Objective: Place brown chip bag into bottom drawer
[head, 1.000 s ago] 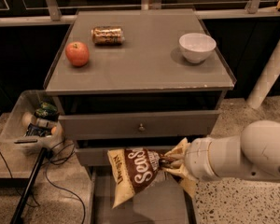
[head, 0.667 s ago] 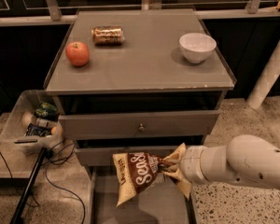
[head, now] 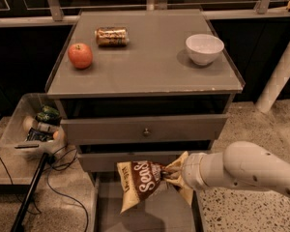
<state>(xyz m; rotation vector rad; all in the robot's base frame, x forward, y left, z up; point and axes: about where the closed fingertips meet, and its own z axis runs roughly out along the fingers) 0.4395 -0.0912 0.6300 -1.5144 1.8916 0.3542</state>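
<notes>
The brown chip bag (head: 141, 181) is dark brown with white script and pale yellow ends. It hangs tilted above the pulled-out bottom drawer (head: 147, 216), a wide shallow grey tray at the foot of the cabinet. My gripper (head: 173, 174) comes in from the right on a white arm and is shut on the bag's right end. The fingers are mostly hidden by the bag's crinkled edge.
On the cabinet top (head: 145, 71) lie a red apple (head: 80, 55), a gold-brown can (head: 111, 36) and a white bowl (head: 204, 49). The middle drawer with a round knob (head: 146, 132) is slightly out. A clear bin of items (head: 33, 127) and cables sit on the floor at left.
The bag and gripper have shifted slightly down toward the bottom drawer. The arm has drawn lower in view.
</notes>
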